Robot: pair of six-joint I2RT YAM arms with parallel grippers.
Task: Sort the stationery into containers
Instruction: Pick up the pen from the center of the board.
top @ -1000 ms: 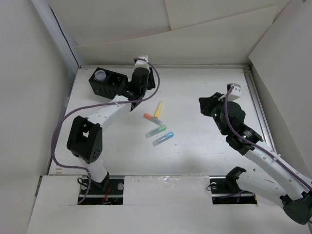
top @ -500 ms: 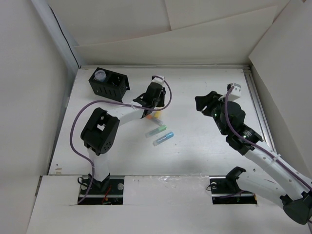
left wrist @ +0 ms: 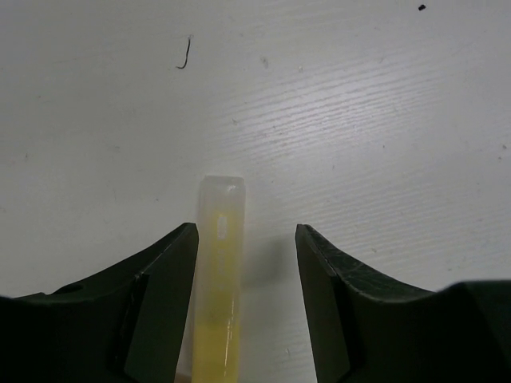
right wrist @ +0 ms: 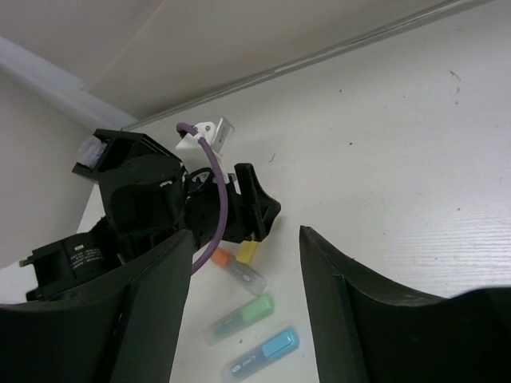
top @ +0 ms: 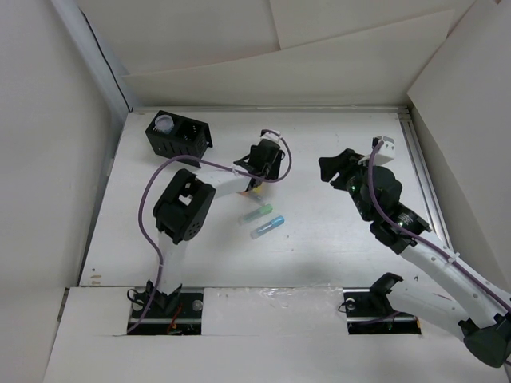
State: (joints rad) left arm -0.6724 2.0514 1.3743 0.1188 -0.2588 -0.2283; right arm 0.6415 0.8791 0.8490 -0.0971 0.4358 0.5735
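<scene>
1. Stationery, seen from the top camera, lies mid-table. The green highlighter and blue highlighter lie side by side. The orange highlighter and yellow highlighter peek out from under the left gripper, which points down over them. The black mesh organiser stands well apart at the far left corner, with the blue-and-white roll in its far-left compartment. The right gripper hangs over bare table on the right with its jaws spread, holding nothing.

2. From the left wrist camera, the yellow highlighter lies flat on the table between the two fingers. Its clear cap points away from the camera. It sits close against the finger on the picture's left, with a plain gap to the other. The jaws straddle the pen at medium width and do not clamp it.

3. From the right wrist camera, the wide-set fingers frame the scene. The left arm stoops over the orange and yellow pens, green and blue lie nearer, and the organiser with its roll stands beyond.
</scene>
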